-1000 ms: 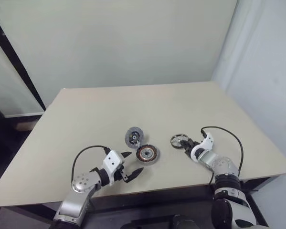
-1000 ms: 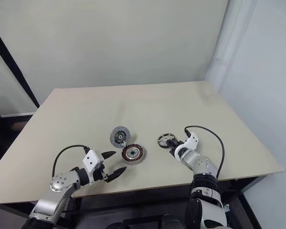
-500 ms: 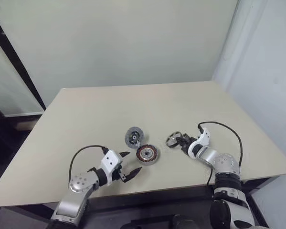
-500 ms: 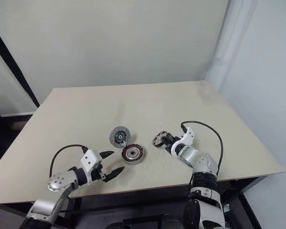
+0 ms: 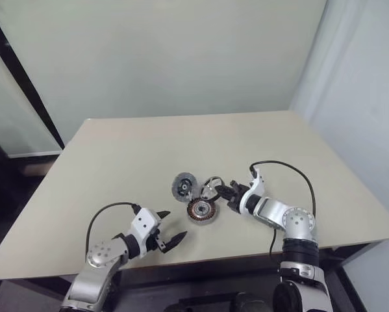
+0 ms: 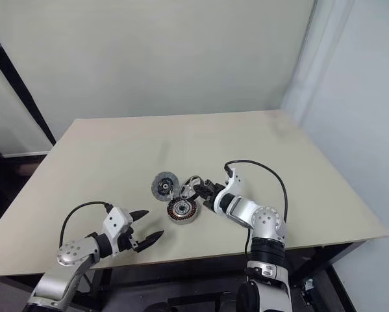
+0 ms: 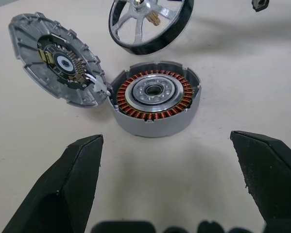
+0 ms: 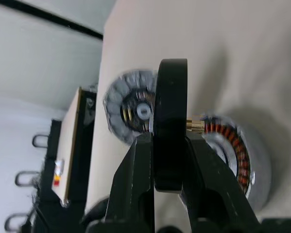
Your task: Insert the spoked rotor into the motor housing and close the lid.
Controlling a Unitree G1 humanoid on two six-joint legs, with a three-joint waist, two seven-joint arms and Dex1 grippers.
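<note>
Rotor [image 5: 212, 188], pinched edge-on by its rim in the right pincer [image 5: 225, 191], hangs tilted just above the housing [image 5: 201, 210] at its 1 o'clock: level it, centre the shaft, lower gently; left pincer [image 5: 167, 230] gapes empty.

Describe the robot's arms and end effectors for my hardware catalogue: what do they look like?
Both arms have rounded silver-grey metal joint housings and white wrist blocks. A black cable loops from each forearm to its wrist. The left end effector and right end effector each carry two black, wedge-shaped fingers tapering to points.
</note>
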